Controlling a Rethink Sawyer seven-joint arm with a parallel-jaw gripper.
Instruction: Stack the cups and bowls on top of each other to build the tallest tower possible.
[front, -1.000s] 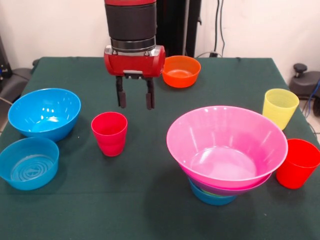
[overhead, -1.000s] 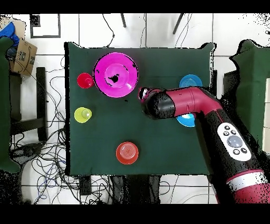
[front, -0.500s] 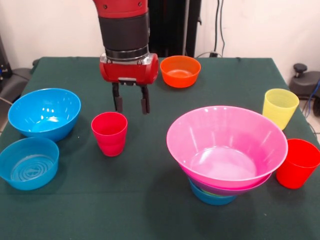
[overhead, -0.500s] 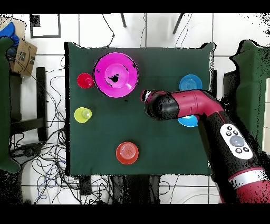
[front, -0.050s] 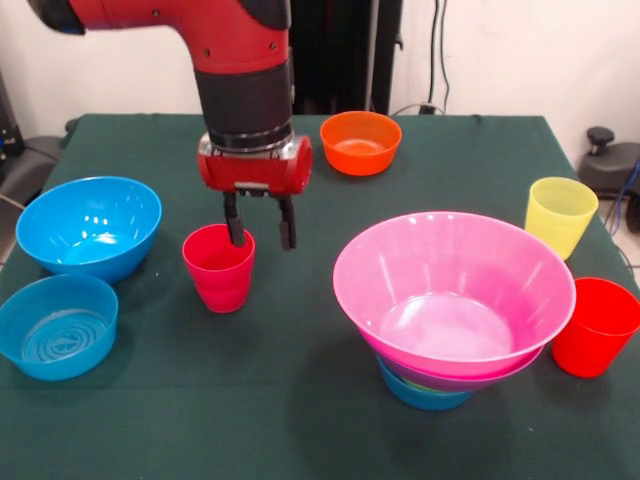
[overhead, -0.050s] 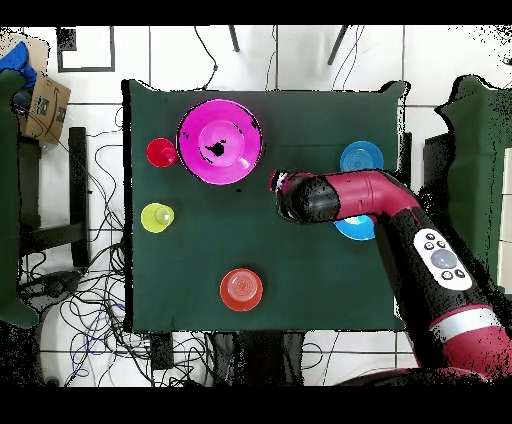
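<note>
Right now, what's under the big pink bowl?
The pink bowl sits nested on a purple rim, with a blue bowl at the base. Anything between is hidden.

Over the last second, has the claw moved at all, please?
Yes. In the front view the claw has come down and toward the red cup, its open tips now level with the rim.

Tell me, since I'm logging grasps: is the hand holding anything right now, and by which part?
Nothing is held. The open hand straddles the right rim of the red cup, which stands on the table; one finger overlaps its rim, not closed on it.
</note>
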